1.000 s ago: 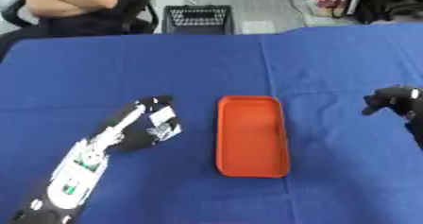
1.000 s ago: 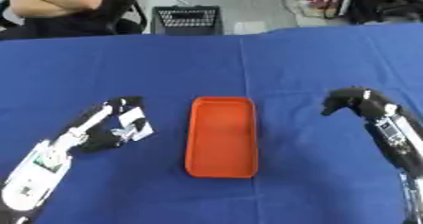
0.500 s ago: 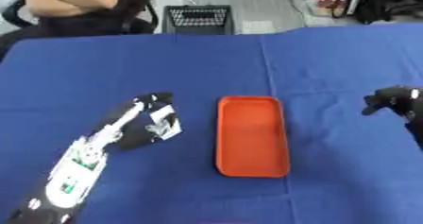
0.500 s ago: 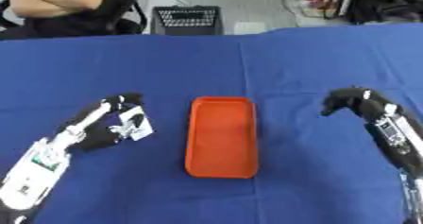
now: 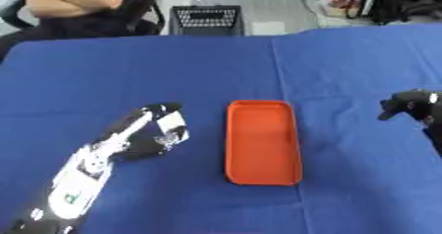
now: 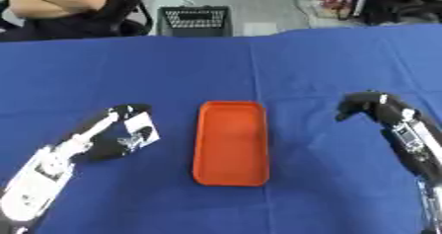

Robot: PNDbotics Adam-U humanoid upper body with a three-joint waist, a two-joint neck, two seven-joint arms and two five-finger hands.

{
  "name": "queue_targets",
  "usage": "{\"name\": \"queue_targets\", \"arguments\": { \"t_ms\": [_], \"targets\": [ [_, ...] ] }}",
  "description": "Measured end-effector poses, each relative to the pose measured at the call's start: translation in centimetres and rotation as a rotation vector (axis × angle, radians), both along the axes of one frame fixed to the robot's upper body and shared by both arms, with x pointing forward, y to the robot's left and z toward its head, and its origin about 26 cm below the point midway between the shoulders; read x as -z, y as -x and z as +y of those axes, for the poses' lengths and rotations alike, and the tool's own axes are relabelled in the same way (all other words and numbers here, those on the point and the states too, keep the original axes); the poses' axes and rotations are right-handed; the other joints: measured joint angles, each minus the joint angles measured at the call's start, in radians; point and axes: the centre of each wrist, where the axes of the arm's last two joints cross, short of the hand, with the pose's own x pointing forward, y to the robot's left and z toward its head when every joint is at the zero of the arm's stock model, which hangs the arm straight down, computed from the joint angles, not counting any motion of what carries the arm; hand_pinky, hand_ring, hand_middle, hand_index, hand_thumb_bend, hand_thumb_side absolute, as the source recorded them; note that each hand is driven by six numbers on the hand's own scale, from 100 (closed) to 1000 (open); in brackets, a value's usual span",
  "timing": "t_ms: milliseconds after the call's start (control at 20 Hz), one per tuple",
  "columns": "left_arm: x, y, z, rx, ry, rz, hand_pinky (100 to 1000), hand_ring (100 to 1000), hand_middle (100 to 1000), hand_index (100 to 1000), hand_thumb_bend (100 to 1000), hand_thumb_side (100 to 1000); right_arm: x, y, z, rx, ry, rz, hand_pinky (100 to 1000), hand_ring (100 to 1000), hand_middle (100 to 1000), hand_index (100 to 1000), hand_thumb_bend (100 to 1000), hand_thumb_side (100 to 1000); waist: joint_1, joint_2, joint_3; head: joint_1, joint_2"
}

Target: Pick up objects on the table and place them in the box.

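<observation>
**White thing between my left hand's open fingers, box just to its right**

My left hand (image 5: pixel 142 139) lies over the blue table (image 5: pixel 199 75), left of centre, the arm running back to the near-left corner. Its fingers are open around a small white object (image 5: pixel 171 125), which sits at the far-right side of the hand, between thumb and fingers; I cannot make out what the object is. The orange box (image 5: pixel 262 140), a shallow open tray with rounded corners, lies on the cloth just beside that hand, to its right, apart from the fingers. My right hand (image 6: pixel 367 104) is well off to the right of the box, fingers curled downward and holding nothing.
</observation>
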Motion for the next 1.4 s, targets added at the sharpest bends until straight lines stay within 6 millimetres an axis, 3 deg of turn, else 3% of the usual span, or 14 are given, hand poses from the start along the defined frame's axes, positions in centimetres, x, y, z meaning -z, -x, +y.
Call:
{"name": "queue_targets", "arguments": {
  "t_ms": [250,350,650,1100,1400],
  "targets": [
    [0.0,0.0,0.1,0.002,-0.034,0.001,926,728,818,942,231,515,0.0,0.0,0.0,0.000,0.000,0.000,855,630,657,807,100,947,0.000,0.000,0.000,0.000,0.000],
    [0.0,0.0,0.1,-0.002,-0.037,-0.001,875,666,779,912,100,442,0.0,0.0,0.0,0.000,0.000,0.000,855,630,657,807,100,948,0.000,0.000,0.000,0.000,0.000],
    [0.0,0.0,0.1,-0.088,-0.016,-0.052,726,542,689,804,100,411,0.0,0.0,0.0,0.000,0.000,0.000,855,630,657,807,100,949,0.000,0.000,0.000,0.000,0.000],
    [-0.2,0.0,0.0,-0.137,0.041,-0.091,711,538,682,792,100,405,0.0,0.0,0.0,0.000,0.000,0.000,855,630,657,807,100,948,0.000,0.000,0.000,0.000,0.000],
    [-2.6,-0.5,-1.3,-0.115,0.105,-0.178,702,537,676,789,100,398,0.0,0.0,0.0,0.000,0.000,0.000,855,630,657,807,100,948,0.000,0.000,0.003,0.000,0.000]
  ]
}}
